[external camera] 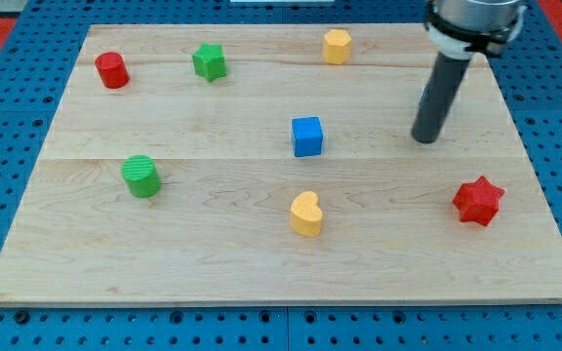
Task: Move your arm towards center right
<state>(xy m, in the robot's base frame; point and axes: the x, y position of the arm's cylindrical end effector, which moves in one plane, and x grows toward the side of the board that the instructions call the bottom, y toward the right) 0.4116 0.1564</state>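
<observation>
Yellow heart block (306,214) is seen nearest the view's bottom, red star block (478,201) at its right. My tip (424,138), a bare dark rod with no claw, is placed centre right, well apart from blue cube (307,136).

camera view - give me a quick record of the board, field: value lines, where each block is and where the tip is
board: wooden board on blue pegboard
my tip: right of centre, touching no block
blue cube: centre, to the view's left of my tip
red star: lower right
yellow heart: below blue cube
green cylinder: left
red cylinder: top left
green star: top, right of red cylinder
yellow block: top centre, shape unclear
</observation>
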